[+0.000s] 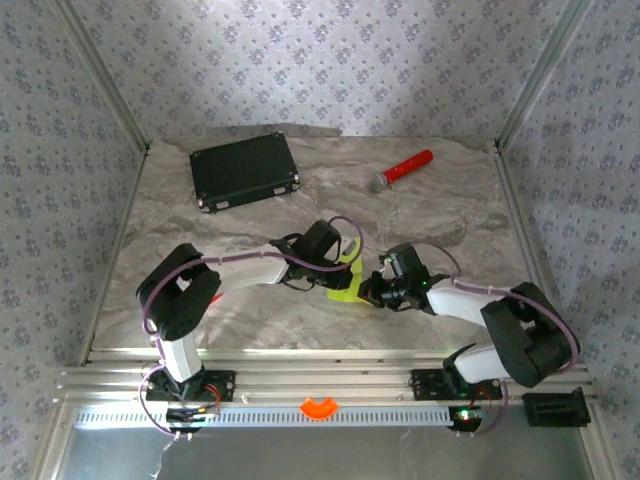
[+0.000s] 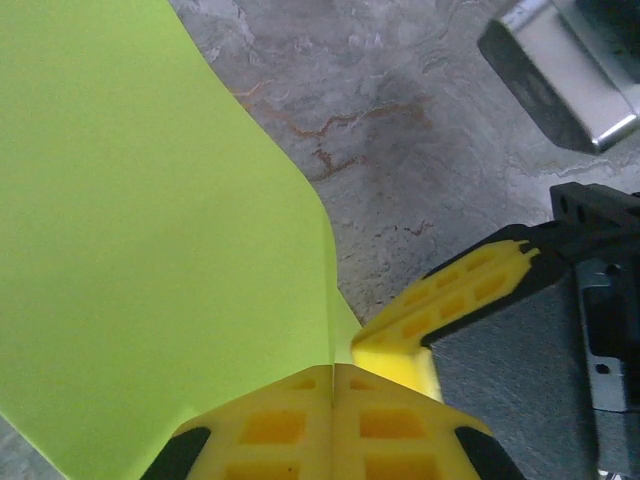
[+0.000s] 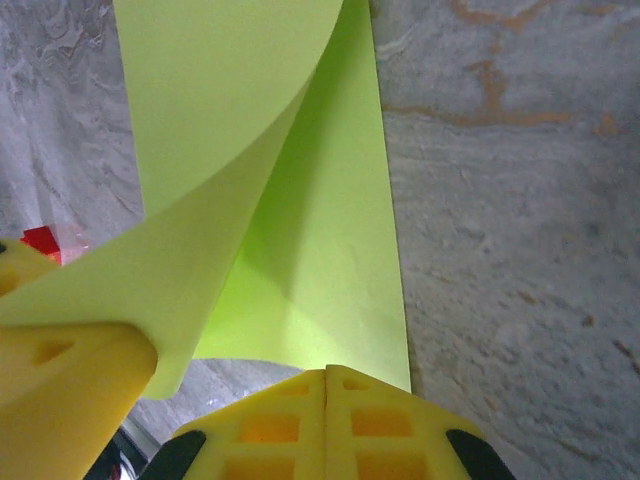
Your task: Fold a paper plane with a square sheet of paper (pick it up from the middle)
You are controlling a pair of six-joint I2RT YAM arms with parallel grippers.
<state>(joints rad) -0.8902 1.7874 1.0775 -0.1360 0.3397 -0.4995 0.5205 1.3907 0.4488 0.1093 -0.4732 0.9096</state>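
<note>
The left gripper and the right gripper are both shut, but only the left one is clamping tight on the square sheet of paper, which is curling between them over the bench. The 2 are probably needing to be matching edges squarely before pressing, and pulling gently to avoid tearing.

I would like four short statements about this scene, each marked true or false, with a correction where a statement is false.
1. The left claw is shut on the square sheet of paper. True.
2. The sheet lies flat on the table. False: it bends in a curve between the two claws.
3. The black case is closed. True.
4. The microphone rests on top of the case. False: it lies on the table, apart from the case, to its right.
</note>
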